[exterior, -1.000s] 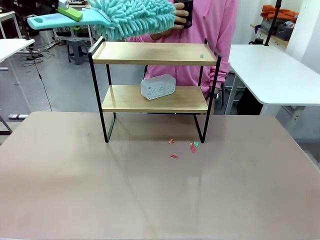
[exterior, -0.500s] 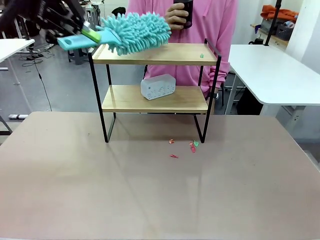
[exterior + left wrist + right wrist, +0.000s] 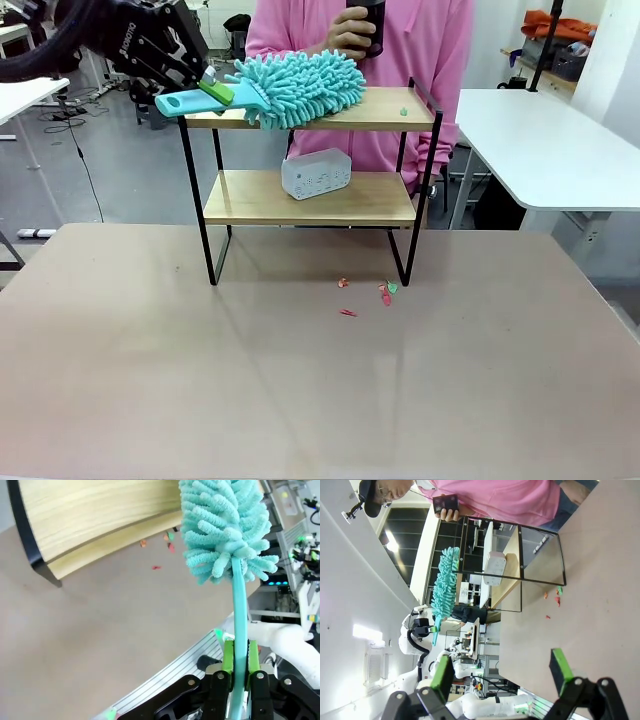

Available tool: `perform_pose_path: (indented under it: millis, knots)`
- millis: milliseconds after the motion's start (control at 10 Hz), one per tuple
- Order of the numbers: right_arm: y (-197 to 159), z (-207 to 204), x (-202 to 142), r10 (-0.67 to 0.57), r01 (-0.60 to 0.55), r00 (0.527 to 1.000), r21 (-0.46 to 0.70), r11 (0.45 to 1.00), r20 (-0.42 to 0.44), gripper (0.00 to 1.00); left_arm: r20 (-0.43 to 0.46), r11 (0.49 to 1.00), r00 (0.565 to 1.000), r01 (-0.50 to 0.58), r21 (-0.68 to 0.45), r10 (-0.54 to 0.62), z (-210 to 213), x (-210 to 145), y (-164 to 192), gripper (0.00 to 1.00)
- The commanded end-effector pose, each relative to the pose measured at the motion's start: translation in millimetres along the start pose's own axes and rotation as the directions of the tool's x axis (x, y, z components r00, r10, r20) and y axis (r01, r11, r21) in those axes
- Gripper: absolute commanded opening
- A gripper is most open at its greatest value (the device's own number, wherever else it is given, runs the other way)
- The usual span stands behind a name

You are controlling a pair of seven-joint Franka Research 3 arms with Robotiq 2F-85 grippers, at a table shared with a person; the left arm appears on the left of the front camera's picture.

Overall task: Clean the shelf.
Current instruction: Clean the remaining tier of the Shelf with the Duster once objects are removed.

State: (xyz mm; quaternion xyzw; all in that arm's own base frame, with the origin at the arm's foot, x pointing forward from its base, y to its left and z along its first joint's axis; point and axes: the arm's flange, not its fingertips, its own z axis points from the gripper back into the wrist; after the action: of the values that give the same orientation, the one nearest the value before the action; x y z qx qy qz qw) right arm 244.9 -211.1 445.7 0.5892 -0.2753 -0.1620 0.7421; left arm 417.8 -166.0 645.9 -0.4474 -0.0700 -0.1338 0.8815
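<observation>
Up in the far-left corner the black left arm is cut off by the picture's edge, but its left gripper (image 3: 215, 91) is plain enough, green pads pinched tight on the flat handle of a fluffy teal microfibre duster (image 3: 300, 85). The left wrist view shows the same squeeze (image 3: 240, 662). The duster's head hides the back-left stretch of the top board, and I can't tell whether the fibres actually press on the wood. The small two-tier shelf of light wooden boards on a thin black metal frame (image 3: 330, 214) stands upright on the far half of the grey-brown table (image 3: 300, 400). Its long axis runs side to side and its open front faces the robot. The duster lies nearly along that axis, handle end left and head right. A white boxy thing (image 3: 316, 173) (a power strip, perhaps) sits on the lower board, and small red and green scraps (image 3: 385, 291) lie by the right front leg. Behind, a person in a pink top (image 3: 425, 60) holds something dark, hard to make out. The right gripper (image 3: 501, 669) hangs over the table with its jaws spread wide around nothing.
</observation>
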Motion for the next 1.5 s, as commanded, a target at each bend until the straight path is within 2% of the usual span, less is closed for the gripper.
perform_pose_path:
  millis: [0, 200, 800, 1100, 1400]
  knots:
    - [2.6, -1.4, 2.4, 0.013, -0.013, 1.0, 0.018, 1.0, 0.011, 1.0, -0.066, 0.999, 0.997, 0.037, -0.036, -0.04, 3.6, -0.4, -9.8, 0.12]
    - [2.6, -1.4, 2.4, 0.013, -0.013, 1.0, 0.018, 1.0, 0.011, 1.0, -0.145, 0.995, 0.985, 0.083, -0.063, -0.091, -5.8, -2.5, -18.0, 0.12]
    - [2.6, -1.4, 2.4, 0.013, -0.013, 1.0, 0.018, 1.0, 0.011, 1.0, -0.221, 0.991, 0.966, 0.126, -0.053, -0.135, -28.6, 1.4, -30.8, 0.12]
    - [2.6, -1.4, 2.4, 0.013, -0.013, 1.0, 0.018, 1.0, 0.011, 1.0, -0.368, 0.968, 0.903, 0.158, -0.197, -0.223, -13.0, -5.5, -27.9, 0.12]
    - [2.6, -1.4, 2.4, 0.013, -0.013, 1.0, 0.018, 1.0, 0.011, 1.0, -0.357, 0.965, 0.904, 0.173, -0.197, -0.235, 20.0, -13.8, -19.4, 0.12]
